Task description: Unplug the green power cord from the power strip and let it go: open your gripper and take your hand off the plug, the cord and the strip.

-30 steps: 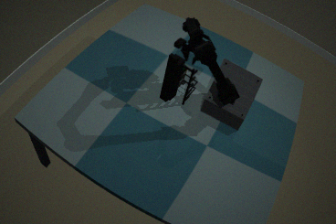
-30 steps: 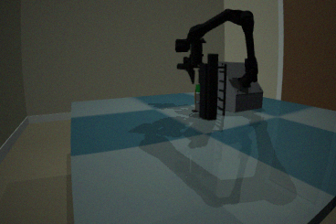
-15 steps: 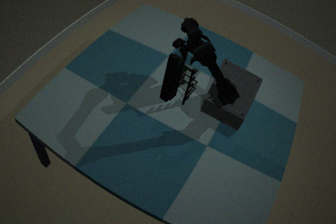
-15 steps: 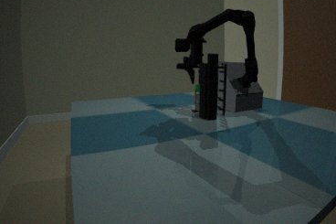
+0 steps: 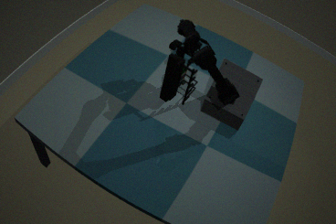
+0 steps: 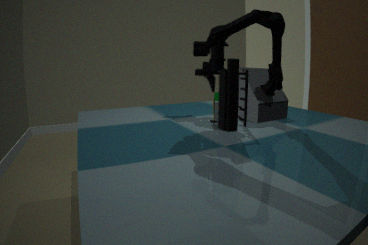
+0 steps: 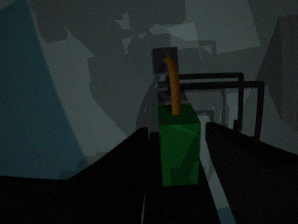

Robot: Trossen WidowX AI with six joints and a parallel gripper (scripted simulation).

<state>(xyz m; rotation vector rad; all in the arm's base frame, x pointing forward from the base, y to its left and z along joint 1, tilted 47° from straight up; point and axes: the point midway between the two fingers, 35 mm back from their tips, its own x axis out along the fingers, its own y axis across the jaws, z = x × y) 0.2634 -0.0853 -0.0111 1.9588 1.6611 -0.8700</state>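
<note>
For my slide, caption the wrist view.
Gripper fingers flank the green plug, its orange cord running ahead; grip not evident.

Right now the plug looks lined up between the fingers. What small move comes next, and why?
Probably ease the gripper a little further down, then close. In the wrist view the green plug sits in the gap between the fingers, apparently not yet pinched, with the orange cord running beyond it. Seating deeper should give a firmer grip for pulling.
</note>
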